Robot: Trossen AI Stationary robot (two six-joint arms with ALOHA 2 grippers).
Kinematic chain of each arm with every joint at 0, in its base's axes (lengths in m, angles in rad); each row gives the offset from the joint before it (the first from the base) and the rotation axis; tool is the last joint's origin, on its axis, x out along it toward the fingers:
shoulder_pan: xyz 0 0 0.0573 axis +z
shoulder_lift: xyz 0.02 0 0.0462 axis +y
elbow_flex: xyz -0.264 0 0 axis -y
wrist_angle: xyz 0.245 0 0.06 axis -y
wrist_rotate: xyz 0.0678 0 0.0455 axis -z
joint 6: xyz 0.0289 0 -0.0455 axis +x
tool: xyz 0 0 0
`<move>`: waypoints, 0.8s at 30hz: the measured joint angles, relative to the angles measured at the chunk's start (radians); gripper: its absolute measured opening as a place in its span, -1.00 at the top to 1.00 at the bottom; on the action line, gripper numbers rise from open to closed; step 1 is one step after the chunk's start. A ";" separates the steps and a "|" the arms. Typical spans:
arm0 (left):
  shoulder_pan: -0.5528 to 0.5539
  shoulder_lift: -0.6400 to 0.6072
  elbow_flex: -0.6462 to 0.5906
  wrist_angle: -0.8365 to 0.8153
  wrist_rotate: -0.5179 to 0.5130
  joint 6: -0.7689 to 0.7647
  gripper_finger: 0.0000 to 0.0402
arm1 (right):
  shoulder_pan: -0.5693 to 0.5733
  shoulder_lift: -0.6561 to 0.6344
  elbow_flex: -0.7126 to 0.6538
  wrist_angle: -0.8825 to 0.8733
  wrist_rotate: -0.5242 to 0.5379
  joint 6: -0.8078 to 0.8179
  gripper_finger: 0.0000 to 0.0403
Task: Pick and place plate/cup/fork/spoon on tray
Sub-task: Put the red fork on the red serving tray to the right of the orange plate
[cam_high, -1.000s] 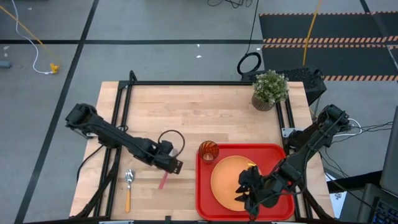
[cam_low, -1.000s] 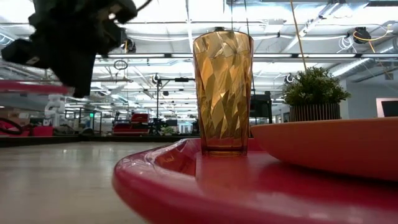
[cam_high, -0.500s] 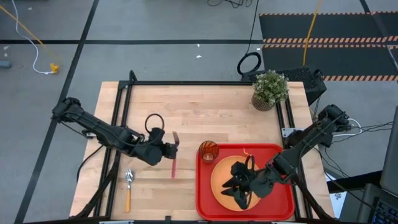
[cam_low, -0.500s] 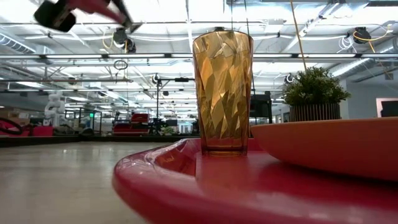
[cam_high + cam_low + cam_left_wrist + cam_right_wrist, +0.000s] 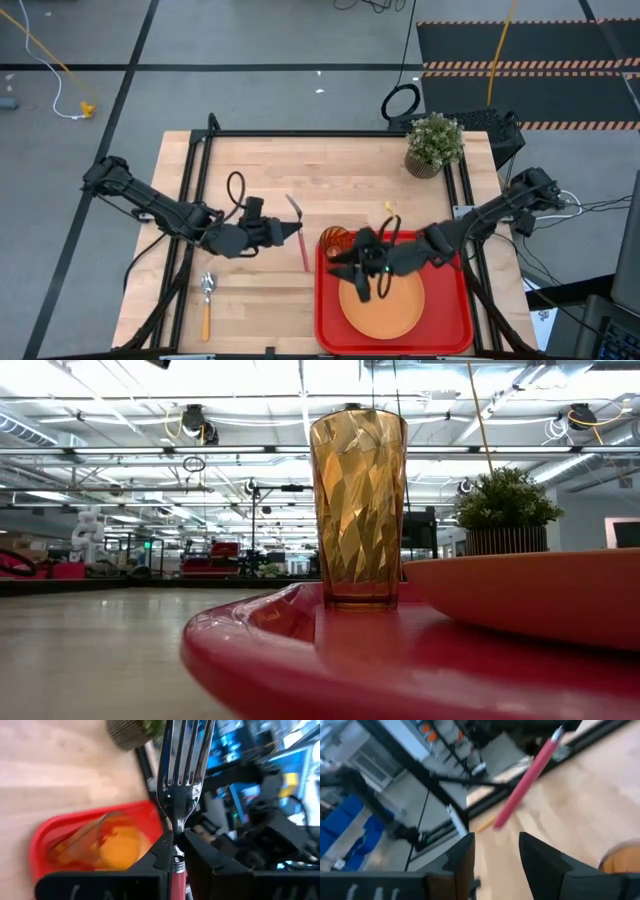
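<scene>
My left gripper (image 5: 294, 232) is shut on the fork (image 5: 300, 240), which has silver tines and a pink-red handle, above the table just left of the red tray (image 5: 455, 300). The amber cup (image 5: 335, 242) stands upright in the tray's far left corner, and also shows in the low view (image 5: 358, 510). The orange plate (image 5: 385, 305) lies flat in the tray. My right gripper (image 5: 348, 268) is open and empty above the plate's left part, next to the cup. The orange-handled spoon (image 5: 206, 300) lies flat on the table at the near left. My left gripper pinches the fork's neck (image 5: 175, 837), where the metal meets the pink-red handle, between its two fingers. The fingers come about level from the table's left and lie across the fork. The fork is lifted clear, tines (image 5: 293, 206) toward the far edge, handle end (image 5: 306, 266) toward the near edge.
A potted green plant (image 5: 434, 143) stands at the table's far right corner. A black frame rail (image 5: 300, 133) runs along the table's far edge and down its sides. Bare wood lies between the spoon and the tray.
My left gripper has risen with the fork, lifting it clear of the table, and gone right toward the tray, turning as it went. My right gripper has gone from over the plate's near part toward the far left, up beside the cup.
</scene>
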 joint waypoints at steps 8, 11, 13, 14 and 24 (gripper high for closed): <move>0.027 0.000 0.000 0.176 -0.059 0.187 0.83 | -0.094 0.000 0.001 0.124 -0.001 -0.125 0.05; 0.042 0.000 0.000 0.220 -0.092 0.246 0.83 | -0.121 0.000 0.001 0.125 -0.001 -0.125 -0.09; 0.053 0.000 0.000 0.249 -0.099 0.291 0.83 | -0.135 0.000 0.001 0.126 -0.002 -0.126 -0.18; 0.059 0.000 0.000 0.265 -0.099 0.316 0.83 | -0.141 0.000 0.001 0.126 -0.001 -0.127 -0.21; 0.104 0.000 0.000 0.312 -0.099 0.408 0.83 | -0.188 0.000 0.001 0.118 0.078 -0.141 -0.20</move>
